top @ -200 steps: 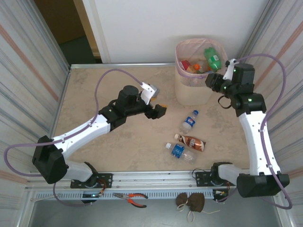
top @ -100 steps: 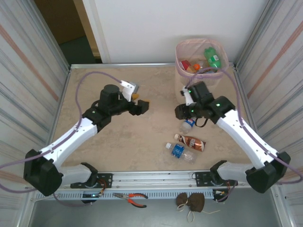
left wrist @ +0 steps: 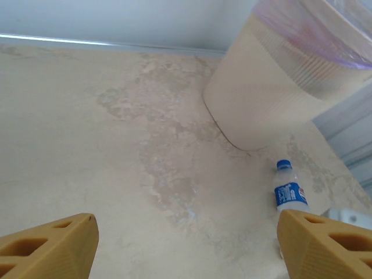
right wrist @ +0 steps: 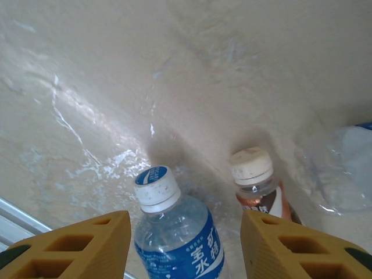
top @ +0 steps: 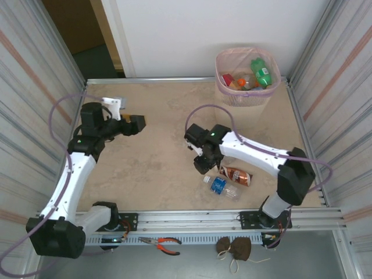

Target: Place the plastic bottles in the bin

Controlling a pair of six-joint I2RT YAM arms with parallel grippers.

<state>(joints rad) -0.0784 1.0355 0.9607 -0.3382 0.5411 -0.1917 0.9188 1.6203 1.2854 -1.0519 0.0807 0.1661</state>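
The right gripper (right wrist: 183, 225) hangs open above the blue-label bottle (right wrist: 174, 241) (left gripper (left wrist: 186, 235) open, empty too). The brown bottle (right wrist: 260, 189) is so close a finger might snag it.

Lab test cell, aluminium rail (top: 192, 218), panelled walls (top: 29, 70)

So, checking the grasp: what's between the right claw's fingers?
Right wrist view: nothing yet; a blue-labelled bottle with a white cap lies below the fingers; a brown bottle sits just beside it.
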